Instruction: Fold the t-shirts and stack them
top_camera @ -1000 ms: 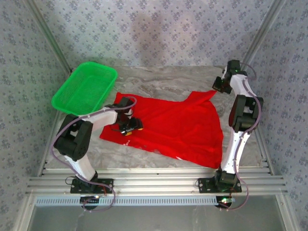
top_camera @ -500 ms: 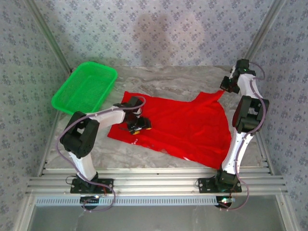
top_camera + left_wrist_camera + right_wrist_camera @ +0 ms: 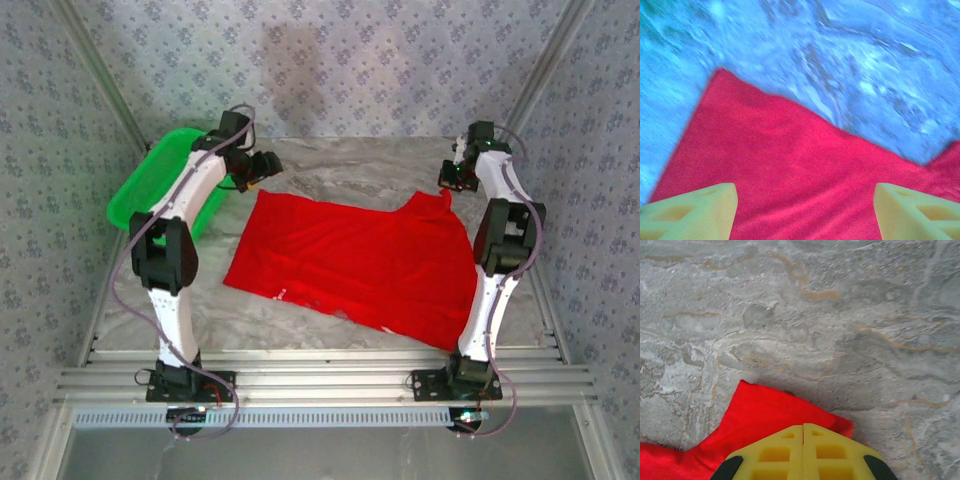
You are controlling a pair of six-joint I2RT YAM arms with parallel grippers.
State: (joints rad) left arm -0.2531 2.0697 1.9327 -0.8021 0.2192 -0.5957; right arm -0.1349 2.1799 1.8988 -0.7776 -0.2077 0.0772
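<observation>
On the table: the t-shirt [image 3: 355, 265] lies spread out flat, red, on the marble table [image 3: 340, 160] between the two arms.
Top view, whole scene: most of the outline of the t-shirt is seen, and the green basket [image 3: 150, 195] stands at the far left, apart from the cloth.
Top view, right side: the far right corner of the t-shirt is drawn up in a small peak to the right gripper [image 3: 448, 188].
Right wrist view: the yellow fingers [image 3: 772, 454] are pressed together with no gap. The red corner comes out from under them, so they are clamped on the t-shirt.
Top view, left side: the left gripper [image 3: 262, 165] hangs near the far left corner of the t-shirt, just beside the basket.
Left wrist view: the picture is blurred. The two yellow fingers [image 3: 690, 212] stand far apart and nothing is between them. The red cloth lies below.
Finger gaps: too small to judge from above, clear from the wrists.
</observation>
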